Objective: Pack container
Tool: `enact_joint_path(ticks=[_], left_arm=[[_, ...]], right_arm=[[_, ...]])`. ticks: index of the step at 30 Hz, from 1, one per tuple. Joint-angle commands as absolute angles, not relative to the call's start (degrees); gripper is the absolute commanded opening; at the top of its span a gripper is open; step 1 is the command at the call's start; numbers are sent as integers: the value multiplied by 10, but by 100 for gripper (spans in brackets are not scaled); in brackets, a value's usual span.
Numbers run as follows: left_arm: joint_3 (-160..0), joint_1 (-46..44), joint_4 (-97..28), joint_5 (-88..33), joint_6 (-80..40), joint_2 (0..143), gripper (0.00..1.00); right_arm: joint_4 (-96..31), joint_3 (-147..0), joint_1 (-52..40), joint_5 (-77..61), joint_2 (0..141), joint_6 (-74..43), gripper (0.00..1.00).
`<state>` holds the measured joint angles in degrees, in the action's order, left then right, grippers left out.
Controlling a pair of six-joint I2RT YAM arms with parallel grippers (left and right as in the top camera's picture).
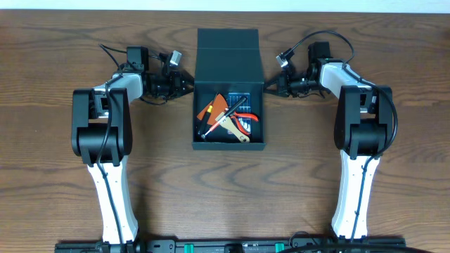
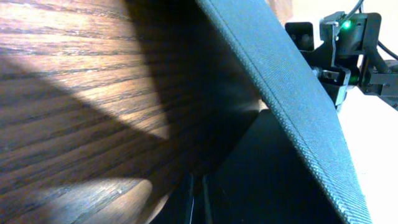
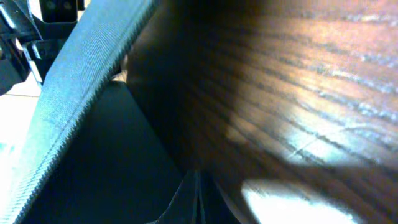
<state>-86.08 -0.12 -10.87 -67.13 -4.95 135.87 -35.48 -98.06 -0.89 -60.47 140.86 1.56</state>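
Observation:
The dark teal-green container (image 1: 230, 145) sits in the middle of the table, its flap lid (image 1: 228, 56) open toward the far side. Inside lie an orange piece (image 1: 211, 109), a red-and-black tool (image 1: 242, 121), a pale wooden handle (image 1: 235, 132) and a small blue case of bits (image 1: 241, 98). My left gripper (image 1: 187, 84) is at the container's far left corner, my right gripper (image 1: 268, 86) at its far right corner. In the left wrist view the fingers (image 2: 196, 202) are pressed together on nothing, beside the container. The right wrist view shows the same fingers (image 3: 198, 199) and lid (image 3: 74, 87).
The brown wooden table (image 1: 56, 183) runs all around the container. Both arm bases stand at the near edge. Cables loop above each wrist near the far edge. The right arm's camera mount (image 2: 348, 43) shows past the lid in the left wrist view.

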Motion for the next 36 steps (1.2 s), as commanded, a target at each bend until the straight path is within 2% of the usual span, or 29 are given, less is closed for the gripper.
enact_joint_path(ticks=[1, 10, 36], left_arm=[[-872, -3, -110, -671, -53, 1376, 6], [-872, -3, -106, -684, -53, 1376, 6], [-930, -3, -97, -729, -66, 1376, 6]], right_arm=[[-346, -981, -10, -623, 1413, 5, 1], [-328, -981, -8, -604, 1413, -8, 1], [-160, -987, -8, -710, 1413, -88, 1]])
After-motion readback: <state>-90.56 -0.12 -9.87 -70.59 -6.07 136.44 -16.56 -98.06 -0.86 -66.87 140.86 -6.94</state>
